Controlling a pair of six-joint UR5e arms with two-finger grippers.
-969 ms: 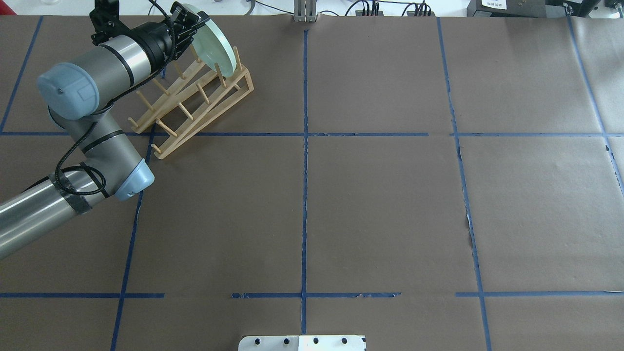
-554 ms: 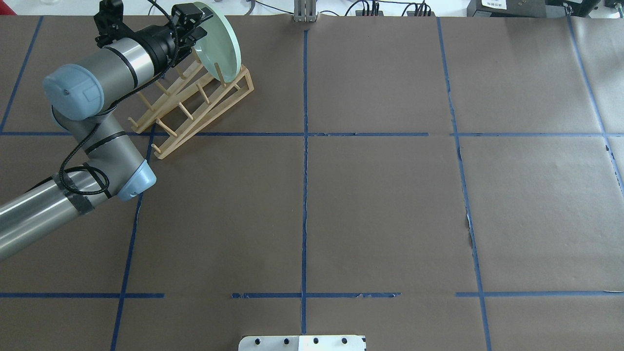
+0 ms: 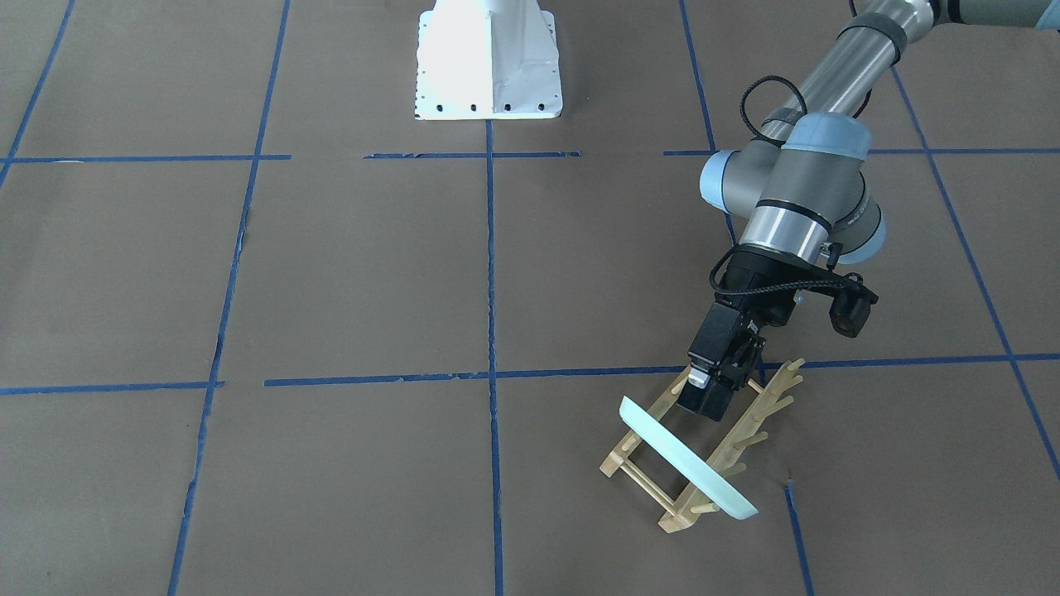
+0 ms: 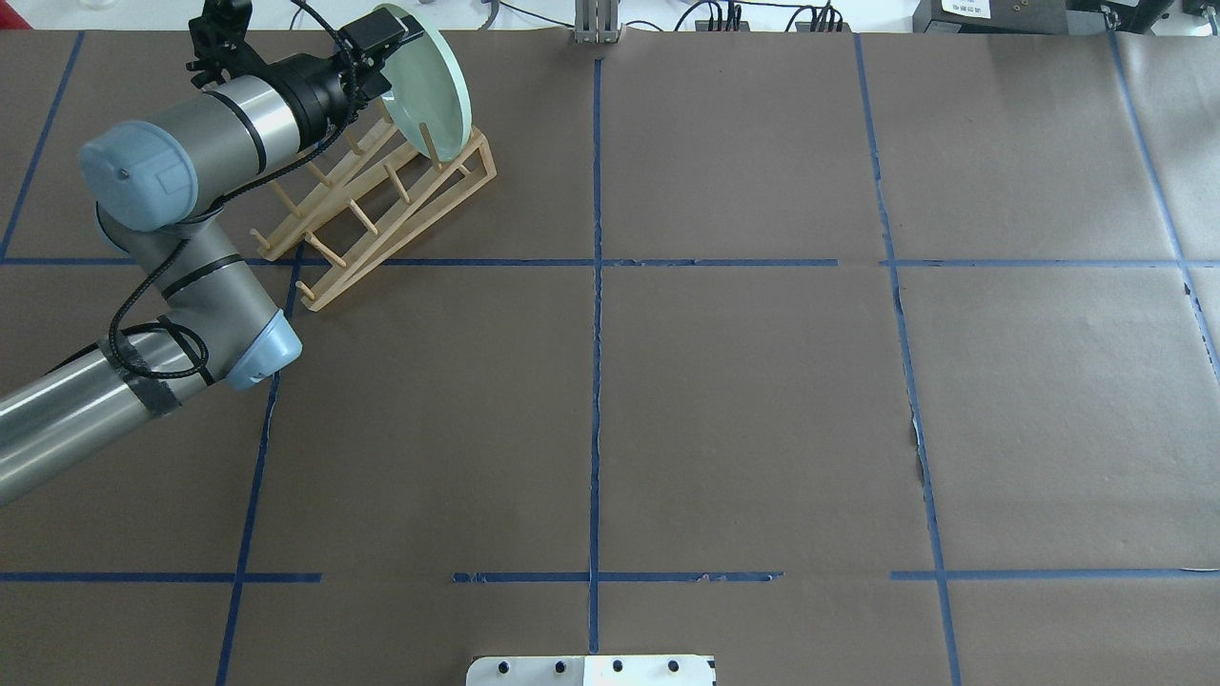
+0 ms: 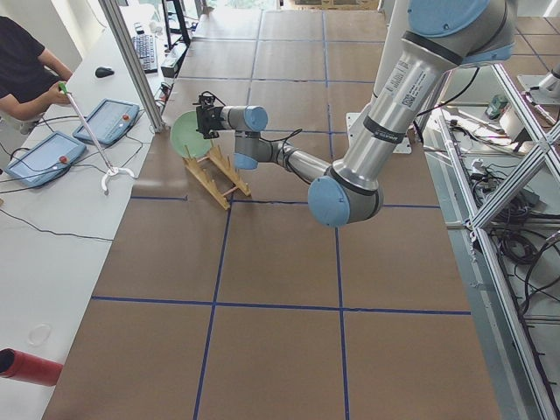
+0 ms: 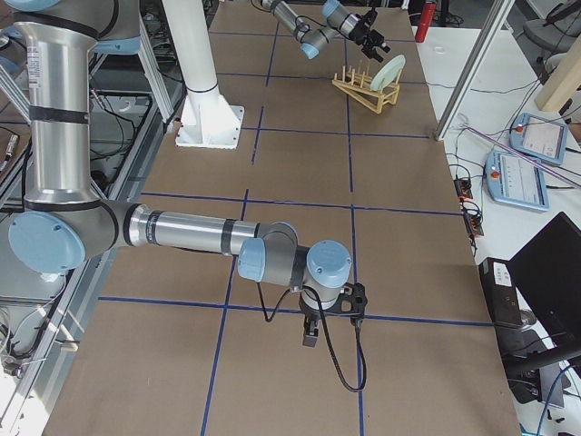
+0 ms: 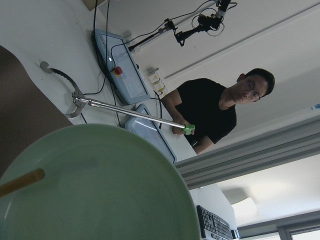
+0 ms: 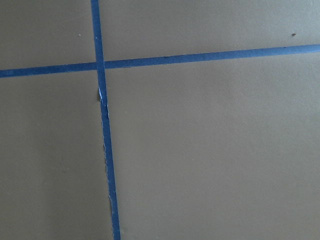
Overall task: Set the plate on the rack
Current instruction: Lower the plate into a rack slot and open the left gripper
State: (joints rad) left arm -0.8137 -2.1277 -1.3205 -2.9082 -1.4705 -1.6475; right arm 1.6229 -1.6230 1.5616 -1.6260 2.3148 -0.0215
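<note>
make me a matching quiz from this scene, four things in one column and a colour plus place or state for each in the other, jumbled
1. plate
2. rack
3. tape lines
4. left gripper

a. blue, crossing in a grid
b. light wood, holding the plate
c. pale green, standing on edge
d. black, on the plate's robot side

Pairs: 1-c, 2-b, 3-a, 4-d

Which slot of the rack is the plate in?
The plate stands in the rack's end slot, the one farthest from the robot's base; every slot nearer the base is empty.
</note>
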